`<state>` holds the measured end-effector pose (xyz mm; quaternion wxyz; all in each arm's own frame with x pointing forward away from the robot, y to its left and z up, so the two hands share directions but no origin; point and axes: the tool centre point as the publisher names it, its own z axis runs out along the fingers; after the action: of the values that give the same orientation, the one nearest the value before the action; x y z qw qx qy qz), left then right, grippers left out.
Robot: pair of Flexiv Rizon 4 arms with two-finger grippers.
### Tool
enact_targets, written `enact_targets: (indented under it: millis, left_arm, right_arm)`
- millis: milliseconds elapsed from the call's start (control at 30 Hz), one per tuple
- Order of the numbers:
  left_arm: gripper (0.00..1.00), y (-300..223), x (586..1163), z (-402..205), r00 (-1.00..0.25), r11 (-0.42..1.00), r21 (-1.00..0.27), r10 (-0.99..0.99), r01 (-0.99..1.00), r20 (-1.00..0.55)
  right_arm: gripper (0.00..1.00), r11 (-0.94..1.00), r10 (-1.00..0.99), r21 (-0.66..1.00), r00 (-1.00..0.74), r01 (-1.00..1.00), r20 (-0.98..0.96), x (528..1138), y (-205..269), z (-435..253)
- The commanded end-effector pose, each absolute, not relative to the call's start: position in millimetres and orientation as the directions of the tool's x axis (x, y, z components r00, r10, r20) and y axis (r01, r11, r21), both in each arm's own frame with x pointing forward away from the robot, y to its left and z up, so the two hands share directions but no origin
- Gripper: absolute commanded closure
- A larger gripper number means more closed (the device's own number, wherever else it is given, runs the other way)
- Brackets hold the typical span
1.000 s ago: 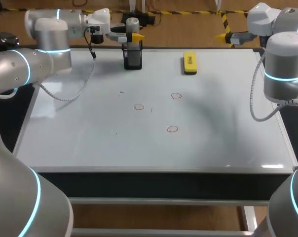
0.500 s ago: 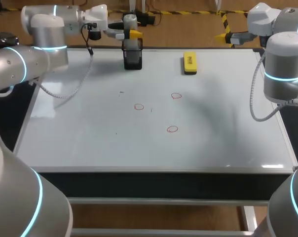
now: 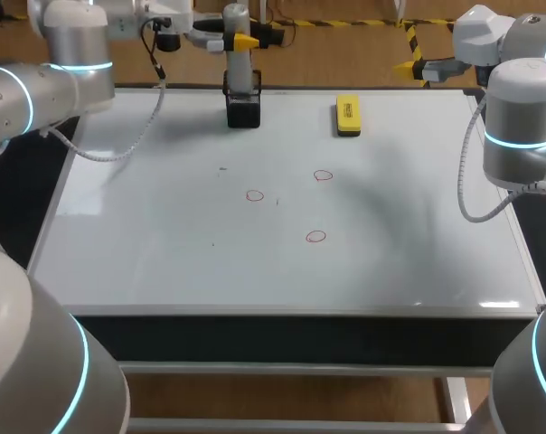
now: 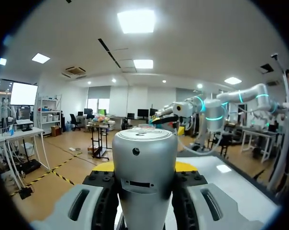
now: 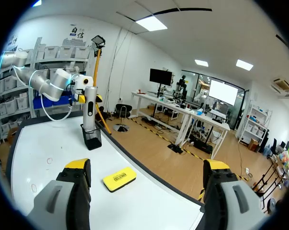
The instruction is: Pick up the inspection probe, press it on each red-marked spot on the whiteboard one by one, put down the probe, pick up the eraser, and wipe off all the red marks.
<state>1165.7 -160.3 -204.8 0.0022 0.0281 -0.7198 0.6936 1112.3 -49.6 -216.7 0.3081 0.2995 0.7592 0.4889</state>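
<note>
1. The left gripper [image 3: 238, 42] is clamped on the inspection probe [image 3: 240, 70], with both fingers against its grey body.
2. The probe stands upright, its lower end in the mouth of the black holder [image 3: 244, 110], at 11 o'clock on the whiteboard [image 3: 164, 235].
3. The yellow eraser [image 3: 348, 116] lies at 3 o'clock from the holder.
4. Three red marks [image 3: 255, 194] sit near the board's centre.
5. The right gripper [image 5: 147, 167] hangs at 1 o'clock with its fingers spread wide.

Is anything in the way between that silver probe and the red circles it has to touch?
Only the black holder, which surrounds the lower end of the probe; beyond it nothing lies on the whiteboard before the red marks.
</note>
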Motion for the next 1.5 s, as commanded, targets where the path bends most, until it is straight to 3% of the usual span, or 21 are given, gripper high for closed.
enact_targets:
  millis: [33, 333, 633, 1033, 1500]
  left_arm:
    - [1.0, -161.4, 1151.3, -183.4, -0.996, 0.075, -0.996, -0.081, -0.04, 0.034]
    - [1.0, -151.4, 1140.7, -153.4, -0.994, 0.038, -0.998, -0.093, -0.051, 0.048]
    - [1.0, -101.3, 1131.0, -144.2, -0.987, 0.019, -1.0, -0.16, -0.018, 0.015]
    - [1.0, -36.0, 1104.2, -165.7, -0.972, 0.035, -0.999, -0.236, 0.012, -0.02]
    - [1.0, -7.0, 1082.7, -204.7, -0.965, 0.052, -0.998, -0.261, 0.023, -0.035]
  right_arm:
    - [0.0, 0.343, 0.755, 0.927, -0.631, 0.154, -0.175, 1112.8, -49.8, -216.8]
    - [0.0, 0.343, 0.755, 0.927, -0.631, 0.154, -0.175, 1112.8, -49.8, -216.8]
    - [0.0, 0.343, 0.755, 0.927, -0.631, 0.154, -0.175, 1112.8, -49.8, -216.8]
    - [0.0, 0.343, 0.755, 0.927, -0.631, 0.154, -0.175, 1112.8, -49.8, -216.8]
    - [0.0, 0.343, 0.755, 0.927, -0.631, 0.154, -0.175, 1112.8, -49.8, -216.8]
